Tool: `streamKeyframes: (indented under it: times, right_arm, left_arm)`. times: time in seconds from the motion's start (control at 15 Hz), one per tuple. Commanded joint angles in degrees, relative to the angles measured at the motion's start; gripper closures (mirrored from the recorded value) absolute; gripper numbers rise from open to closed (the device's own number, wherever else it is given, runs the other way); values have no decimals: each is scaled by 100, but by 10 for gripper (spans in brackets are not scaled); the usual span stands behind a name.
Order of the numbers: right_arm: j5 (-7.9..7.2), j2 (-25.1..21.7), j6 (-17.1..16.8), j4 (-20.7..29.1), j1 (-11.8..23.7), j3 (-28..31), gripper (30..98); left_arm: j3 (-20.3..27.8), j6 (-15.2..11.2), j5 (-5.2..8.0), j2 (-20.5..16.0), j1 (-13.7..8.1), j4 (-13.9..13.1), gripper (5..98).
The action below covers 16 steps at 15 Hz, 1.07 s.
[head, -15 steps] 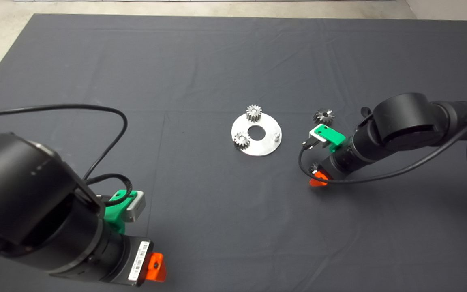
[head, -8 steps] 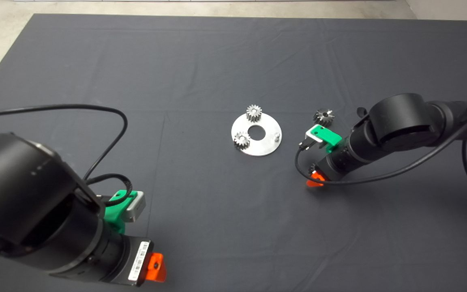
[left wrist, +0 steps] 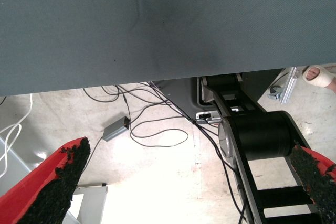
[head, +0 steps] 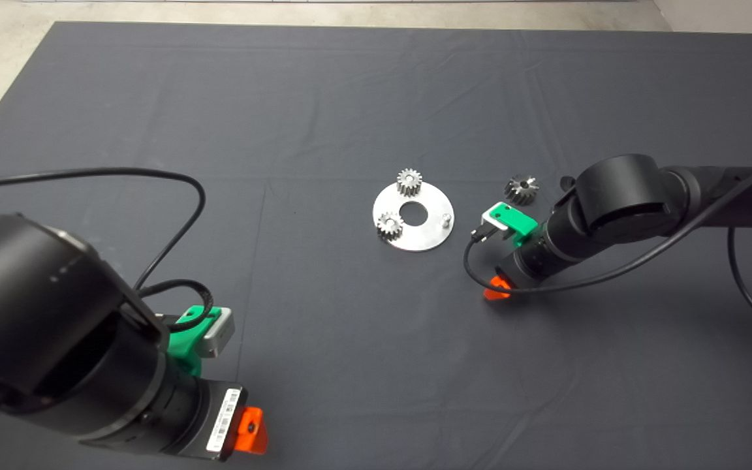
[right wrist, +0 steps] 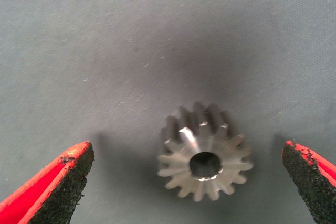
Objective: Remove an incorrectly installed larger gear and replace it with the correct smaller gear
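Near the counter's middle, the plate [head: 413, 222] was seen with one pin bare. The larger gear [head: 521, 188] lay removed beside it. The right hand [right wrist: 202, 182], spread wide, straddled the smaller gear [right wrist: 203, 152]; installation remained. The left hand [left wrist: 191, 182], wide, was parked.

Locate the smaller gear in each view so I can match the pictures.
Head view: not visible, apparently hidden under the right gripper, on the mat right of the round plate.
Left wrist view: not in it; only mat edge and floor.
Right wrist view: the smaller gear lies flat on the mat between the open fingers, untouched.
Shared landmark: the right gripper's red fingers.
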Motion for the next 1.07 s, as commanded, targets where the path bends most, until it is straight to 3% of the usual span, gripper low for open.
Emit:
streamKeyframes:
  times: [0.0, 1.0]
  right_arm:
    - [-10, 28, -14, -174, 71, -62, 360]
    - [-10, 63, -14, -183, 71, -88, 526]
  left_arm:
    - [108, -38, 81, -17, -58, -133, 54]
    - [99, -12, 81, -19, -40, -133, 54]
